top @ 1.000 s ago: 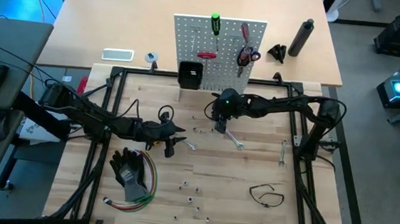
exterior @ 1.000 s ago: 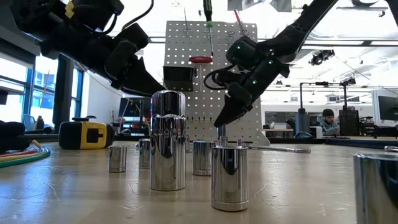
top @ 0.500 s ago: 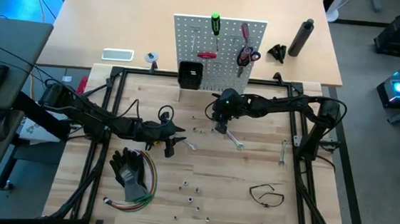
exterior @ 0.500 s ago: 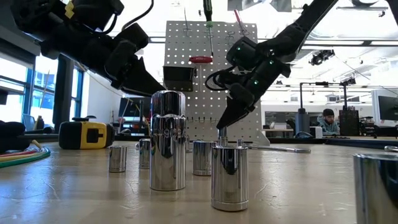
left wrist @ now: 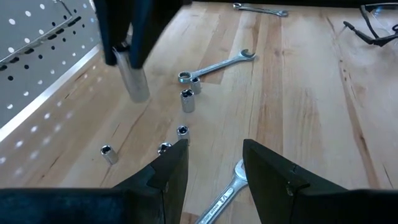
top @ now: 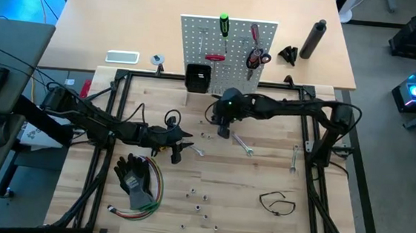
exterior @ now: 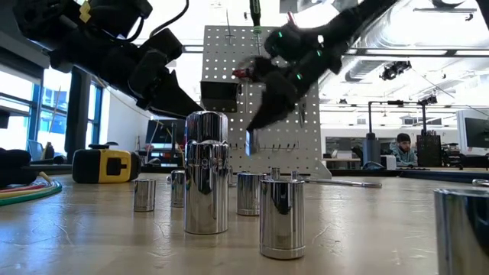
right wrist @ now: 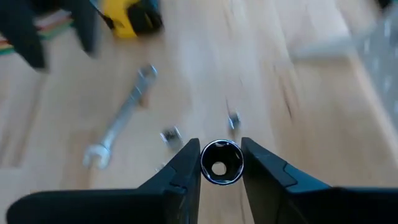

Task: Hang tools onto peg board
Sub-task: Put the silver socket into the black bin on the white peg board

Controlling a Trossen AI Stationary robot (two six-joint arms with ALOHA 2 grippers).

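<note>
Sockets [left wrist: 186, 99] scattered, wrench [left wrist: 214, 66] beside, right pincer [right wrist: 219, 163] gripping socket [right wrist: 219, 163]

High view looks straight down over the whole table [top: 263, 173]; low view sits at tabletop level facing the peg board [exterior: 260, 99], shared with overhead at 12 o'clock.

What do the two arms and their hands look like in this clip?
Both arms are dark, jointed and slender, with black cables looped alongside. Each hand, left hand and right hand, has two black wedge-shaped fingers. Small green lights glow on the right arm.
</note>
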